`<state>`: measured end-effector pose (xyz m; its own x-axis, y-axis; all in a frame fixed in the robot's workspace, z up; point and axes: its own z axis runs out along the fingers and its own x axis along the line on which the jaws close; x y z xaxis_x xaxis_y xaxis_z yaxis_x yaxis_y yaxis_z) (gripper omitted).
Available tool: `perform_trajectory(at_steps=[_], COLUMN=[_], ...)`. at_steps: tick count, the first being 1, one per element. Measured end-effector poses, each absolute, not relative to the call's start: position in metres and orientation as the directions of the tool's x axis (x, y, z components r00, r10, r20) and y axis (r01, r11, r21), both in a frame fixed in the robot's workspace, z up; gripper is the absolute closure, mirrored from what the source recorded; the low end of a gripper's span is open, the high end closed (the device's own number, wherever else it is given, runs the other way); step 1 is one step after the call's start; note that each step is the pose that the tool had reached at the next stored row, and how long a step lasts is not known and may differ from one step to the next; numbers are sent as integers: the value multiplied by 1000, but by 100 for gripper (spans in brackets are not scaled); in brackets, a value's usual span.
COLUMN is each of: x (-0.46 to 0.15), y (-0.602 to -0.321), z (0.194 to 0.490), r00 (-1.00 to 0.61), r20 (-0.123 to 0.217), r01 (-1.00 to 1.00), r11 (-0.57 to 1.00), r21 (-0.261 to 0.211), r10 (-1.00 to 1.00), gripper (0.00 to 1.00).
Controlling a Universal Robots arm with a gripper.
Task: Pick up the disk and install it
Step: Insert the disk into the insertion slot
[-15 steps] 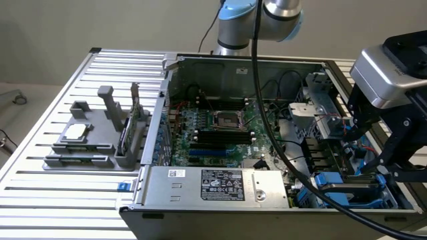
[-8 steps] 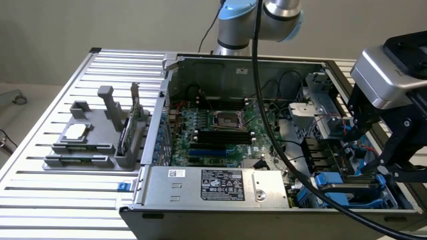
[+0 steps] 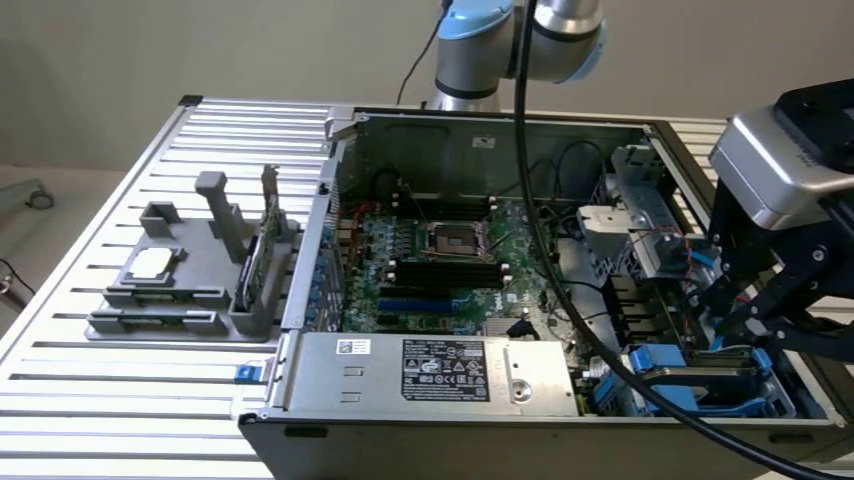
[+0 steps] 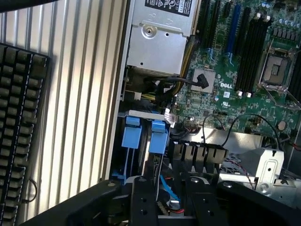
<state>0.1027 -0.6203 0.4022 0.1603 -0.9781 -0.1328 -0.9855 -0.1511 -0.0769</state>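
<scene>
Disk (image 3: 663,368) (image 4: 158,135): stands on edge in the drive bay at the corner of the open computer case (image 3: 400,425), on the exterior view's right. Blue carrier tab is up, and a second blue tab (image 4: 131,133) sits just beside it in the same bay.

Gripper (image 3: 737,328) (image 4: 169,203): low over that bay, directly above the blue carriers. In the wrist view the two dark fingers (image 4: 142,190) stand apart with a gap between them. The disk's thin edge runs toward one finger; cannot tell whether they touch. Nothing seen pinched.

Just beside the bay: grey power supply box (image 3: 441,372) (image 4: 157,40) with a black-and-white sticker. Beyond it: green motherboard (image 3: 414,265) (image 4: 244,99) with an empty processor socket (image 3: 447,240) (image 4: 277,68).

Case rests on the slatted metal table (image 3: 120,410) (image 4: 80,94). On the exterior view's left, a grey fixture (image 3: 200,290) carries a small square silver chip (image 3: 150,262). The wrist view shows a black keyboard (image 4: 19,132) on the table, well apart from the case.
</scene>
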Motion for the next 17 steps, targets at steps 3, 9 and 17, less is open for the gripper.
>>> perform_trajectory(at_steps=[3,9,17], x=[111,121,124], y=[-618,-616,-614], z=[397,386,371], r00=[161,162,162], r20=[-132,-129,-125], r01=[-985,-985,-985], r11=[-151,-153,-153], r21=[-77,-76,-76], r10=[-978,-978,-979], gripper=[80,89,89])
